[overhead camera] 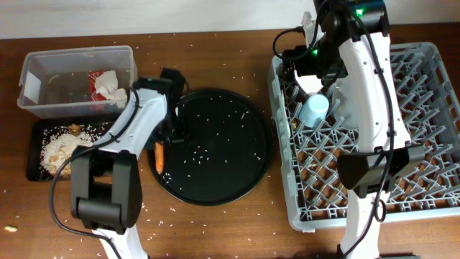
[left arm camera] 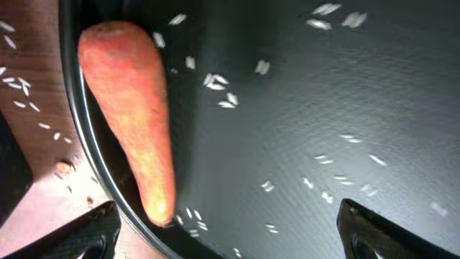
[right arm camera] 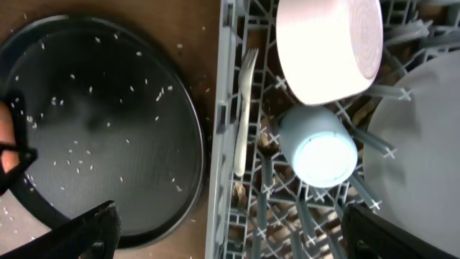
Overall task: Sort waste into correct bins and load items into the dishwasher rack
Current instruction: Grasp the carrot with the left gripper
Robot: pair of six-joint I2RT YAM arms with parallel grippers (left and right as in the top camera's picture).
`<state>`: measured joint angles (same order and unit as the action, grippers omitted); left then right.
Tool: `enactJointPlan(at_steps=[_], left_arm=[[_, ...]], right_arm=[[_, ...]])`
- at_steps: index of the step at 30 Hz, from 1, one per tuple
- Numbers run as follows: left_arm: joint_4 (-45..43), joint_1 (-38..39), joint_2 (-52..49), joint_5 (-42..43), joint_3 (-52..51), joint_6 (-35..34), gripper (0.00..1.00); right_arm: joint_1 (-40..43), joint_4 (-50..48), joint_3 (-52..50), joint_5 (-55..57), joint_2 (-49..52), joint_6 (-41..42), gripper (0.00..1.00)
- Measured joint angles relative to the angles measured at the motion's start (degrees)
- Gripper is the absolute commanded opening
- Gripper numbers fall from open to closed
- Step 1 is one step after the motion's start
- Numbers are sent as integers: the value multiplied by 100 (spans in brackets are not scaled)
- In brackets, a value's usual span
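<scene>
The left end effector (left arm camera: 230, 239) is released: in the left wrist view only its two dark fingertips (left arm camera: 80, 237) show, at the bottom corners, spread wide and holding nothing. The orange carrot (left arm camera: 133, 115) lies along the inner left edge of the large round black tray (left arm camera: 338, 93), its narrow tip near the rim just above the left-hand fingertip. The blunt end is just below the top of that view. From overhead the left arm covers most of the end effector (overhead camera: 173, 134). The carrot (overhead camera: 159, 156) shows beside it on the tray's left rim (overhead camera: 215, 200), with pale rice-like grains (overhead camera: 208, 151) scattered over the tray.

The right end effector (right arm camera: 237, 234) is also released and empty, with only its fingertips showing at the bottom corners. Below it, in the large grey plastic grid rack (right arm camera: 223, 144), sit a small white bowl (right arm camera: 327, 47) lying tilted, a small light-blue cup (right arm camera: 320, 147) with a round end facing the camera, and a white plastic fork (right arm camera: 244, 108). A round light-grey plate (right arm camera: 424, 144) is cut off by the right edge. From overhead the right arm partly hides the bowl and plate, and the cup (overhead camera: 314, 110) shows.

At the bench's left, a clear plastic rectangular tub (overhead camera: 43, 79) holds a red-and-white wrapper (overhead camera: 95, 77) and a crumpled white napkin (overhead camera: 111, 87). The shallow black rectangular tray (overhead camera: 34, 162) holds more grains and a small brown lump (overhead camera: 75, 129), and the left arm partly covers it.
</scene>
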<state>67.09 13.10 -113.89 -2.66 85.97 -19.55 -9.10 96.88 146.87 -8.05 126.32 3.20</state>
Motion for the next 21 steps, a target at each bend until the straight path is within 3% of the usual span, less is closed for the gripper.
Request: enactJointPlan(at_steps=[7, 9, 12, 15, 18, 21], left_arm=[[-1126, 0, 0, -667, -802, -302, 89], [-1521, 0, 46, -699, -1067, -323, 73], [-2024, 31, 197, -542, -1373, -354, 20], [-2109, 66, 205, -468, -1419, -389, 5], [-2006, 66, 214, -498, -1408, -387, 2], [-1185, -2, 166, -669, -1158, -356, 1]], right_arm=[[2, 7, 0, 0, 0, 0, 96], [2, 7, 0, 0, 0, 0, 96], [0, 11, 0, 2, 0, -2, 97], [0, 11, 0, 2, 0, -2, 96], [0, 11, 0, 2, 0, 0, 96], [0, 9, -2, 2, 0, 0, 96]])
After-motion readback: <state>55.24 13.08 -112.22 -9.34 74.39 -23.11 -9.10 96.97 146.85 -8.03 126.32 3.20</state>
